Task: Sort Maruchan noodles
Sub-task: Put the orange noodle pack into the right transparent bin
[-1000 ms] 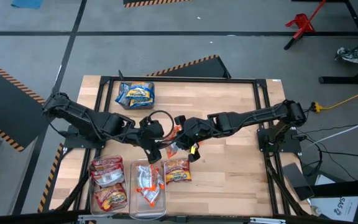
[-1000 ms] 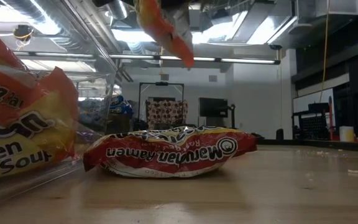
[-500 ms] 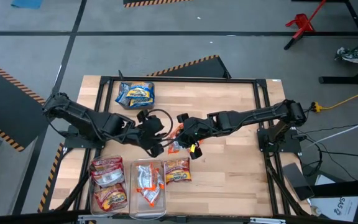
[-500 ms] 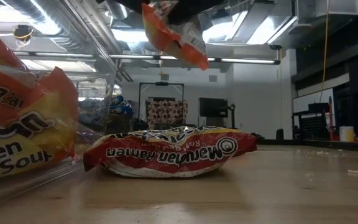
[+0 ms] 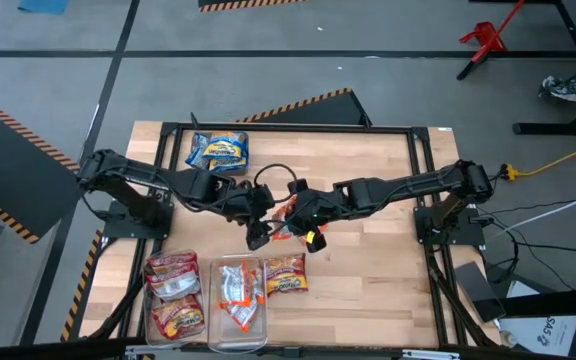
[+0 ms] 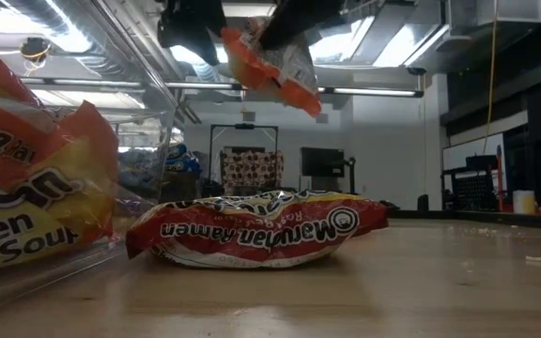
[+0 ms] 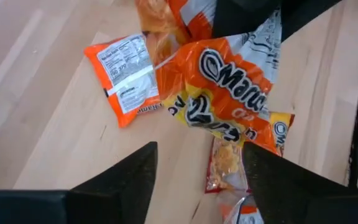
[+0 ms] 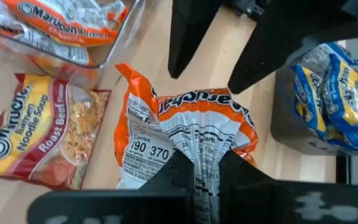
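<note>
Above the middle of the pale wooden plank table (image 5: 368, 260), the right gripper (image 8: 196, 163) pinches the crimped edge of a crinkly orange-and-white plastic ramen packet (image 8: 188, 127), holding it off the surface. The left gripper (image 7: 197, 165) faces it with fingers spread apart, holding nothing. A flat red-and-yellow roast beef packet (image 6: 256, 228) lies on the wood below.

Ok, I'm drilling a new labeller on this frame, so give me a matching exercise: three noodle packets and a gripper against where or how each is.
1 orange packet
2 roast beef packet
3 blue packets
4 left gripper

a open, holding nothing
b flat on the table beside the bins
c pinched in the right gripper, off the table
d at the table's far end, away from the others

Pairs: 1-c, 2-b, 3-d, 4-a
</note>
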Available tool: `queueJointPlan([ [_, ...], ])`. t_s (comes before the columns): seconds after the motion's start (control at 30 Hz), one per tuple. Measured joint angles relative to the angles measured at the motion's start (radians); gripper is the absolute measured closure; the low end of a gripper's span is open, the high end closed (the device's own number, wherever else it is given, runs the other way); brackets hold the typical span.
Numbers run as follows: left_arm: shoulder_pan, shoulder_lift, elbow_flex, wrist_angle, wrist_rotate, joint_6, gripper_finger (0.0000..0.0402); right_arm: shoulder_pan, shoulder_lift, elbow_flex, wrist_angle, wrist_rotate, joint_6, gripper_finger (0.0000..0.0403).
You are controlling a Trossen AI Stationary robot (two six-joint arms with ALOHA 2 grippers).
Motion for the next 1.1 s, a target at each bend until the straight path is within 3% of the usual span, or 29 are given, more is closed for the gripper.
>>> queueJointPlan([
  [0.1, -0.001, 0.005, 0.0, 0.02, -0.018, -0.024, 0.0155, 0.0, 0.0, 0.0, -0.01, 0.015, 0.0, 0.0391],
  [0.33, -0.04, 0.005, 0.0, 0.075, -0.243, -0.055, 0.0146, 0.0, 0.0, 0.0, 0.028, 0.066, 0.002, 0.0391],
  [0.7, -0.076, 0.004, 0.0, 0.08, -0.29, -0.184, 0.0147, 0.001, 0.0, 0.0, 0.085, 0.112, 0.004, 0.0391],
  [0.87, -0.09, 0.004, 0.0, 0.08, -0.372, -0.195, 0.0148, 0.001, 0.0, 0.0, 0.135, 0.113, 0.0, 0.0391],
  [1.1, -0.075, 0.003, 0.0, 0.08, -0.345, -0.205, 0.0148, 0.0, 0.0, -0.001, 0.176, 0.118, -0.031, 0.0391],
])
